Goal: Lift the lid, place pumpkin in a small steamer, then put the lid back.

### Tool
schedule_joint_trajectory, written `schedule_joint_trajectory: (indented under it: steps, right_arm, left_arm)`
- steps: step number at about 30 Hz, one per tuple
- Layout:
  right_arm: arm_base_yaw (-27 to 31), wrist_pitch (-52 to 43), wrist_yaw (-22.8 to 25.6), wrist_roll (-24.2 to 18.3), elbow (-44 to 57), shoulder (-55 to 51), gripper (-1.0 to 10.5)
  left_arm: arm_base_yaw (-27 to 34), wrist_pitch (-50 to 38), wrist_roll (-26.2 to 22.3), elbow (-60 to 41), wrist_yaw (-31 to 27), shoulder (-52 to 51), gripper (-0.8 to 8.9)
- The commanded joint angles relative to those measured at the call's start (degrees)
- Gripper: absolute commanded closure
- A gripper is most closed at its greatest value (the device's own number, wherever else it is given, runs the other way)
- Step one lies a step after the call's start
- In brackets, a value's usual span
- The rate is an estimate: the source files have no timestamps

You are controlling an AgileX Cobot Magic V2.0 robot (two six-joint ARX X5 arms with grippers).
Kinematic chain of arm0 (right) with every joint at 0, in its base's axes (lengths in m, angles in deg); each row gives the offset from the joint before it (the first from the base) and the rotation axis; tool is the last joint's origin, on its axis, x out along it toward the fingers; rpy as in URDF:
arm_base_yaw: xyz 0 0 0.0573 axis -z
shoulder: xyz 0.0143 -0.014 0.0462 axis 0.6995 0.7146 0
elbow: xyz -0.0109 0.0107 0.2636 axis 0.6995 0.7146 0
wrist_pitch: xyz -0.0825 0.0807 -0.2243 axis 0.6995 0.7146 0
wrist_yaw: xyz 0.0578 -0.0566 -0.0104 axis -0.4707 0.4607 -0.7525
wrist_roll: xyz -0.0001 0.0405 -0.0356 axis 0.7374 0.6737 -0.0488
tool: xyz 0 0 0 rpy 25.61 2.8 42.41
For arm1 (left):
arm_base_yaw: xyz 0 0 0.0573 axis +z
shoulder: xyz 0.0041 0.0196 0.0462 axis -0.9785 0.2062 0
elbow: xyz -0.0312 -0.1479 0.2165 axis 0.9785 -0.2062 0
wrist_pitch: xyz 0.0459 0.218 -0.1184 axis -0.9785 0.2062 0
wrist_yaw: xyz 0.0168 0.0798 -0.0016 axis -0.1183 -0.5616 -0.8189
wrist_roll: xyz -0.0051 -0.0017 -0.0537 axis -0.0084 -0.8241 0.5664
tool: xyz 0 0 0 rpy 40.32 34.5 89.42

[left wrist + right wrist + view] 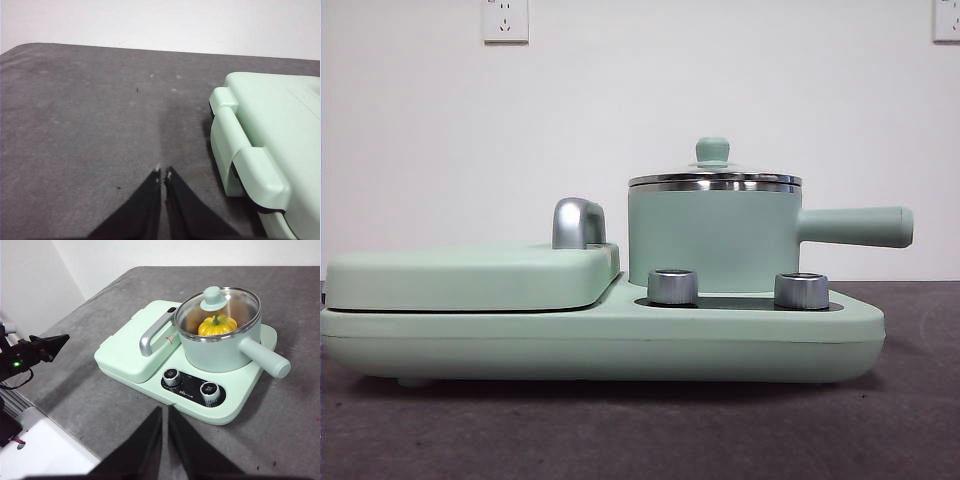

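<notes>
Both grippers hang clear of the appliance with nothing in them: the right gripper [165, 410] has its jaws drawn together, hovering over bare grey surface [280, 440] in front of the cooker's two dials [171, 375], and the left gripper [163, 172] likewise has its tips nearly touching, poised above the surface just beside the end of the mint-green cooker base [260, 150], whose far part is cut off in that view. From the right wrist, the left arm shows as closed black fingers and the gripper body at the left edge of the view. Outward from the right gripper, the small steamer [220, 352] stands on the cooker base behind the dials, its long handle [265, 357] pointing away from the flat rectangular cover [125, 350] with the chrome handle [152, 335]. The lid [220, 310] sits on the steamer's rim. Through the glass the pumpkin [217, 326] is seen inside the pot, its lower part hidden by the wall. In the front view the steamer [712, 240] and lid [713, 170] stand closed, the pumpkin entirely hidden, and no gripper appears.
</notes>
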Motion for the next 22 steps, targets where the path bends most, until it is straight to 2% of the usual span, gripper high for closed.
schedule_joint_trajectory:
  steps: [1,15,19,22]
  right_arm:
    - [-0.33,-0.37,-0.02,-0.13,-0.48,0.09,9.3]
    - [-0.28,-0.68,0.0,-0.15,-0.35,0.09,9.3]
    - [4.59,-4.09,-0.15,-0.28,3.1,0.02,9.3]
    - [11.3,-14.38,1.6,-0.31,9.75,-0.35,9.3]
  left_arm:
    - [0.07,0.24,-0.66,-1.14,-0.31,-0.07,7.93]
    - [0.07,0.24,-0.66,-1.14,-0.28,-0.07,7.93]
    - [0.07,0.24,-0.66,-1.14,-0.31,-0.07,7.93]
    - [0.04,0.24,-0.63,-1.14,-0.28,-0.07,7.93]
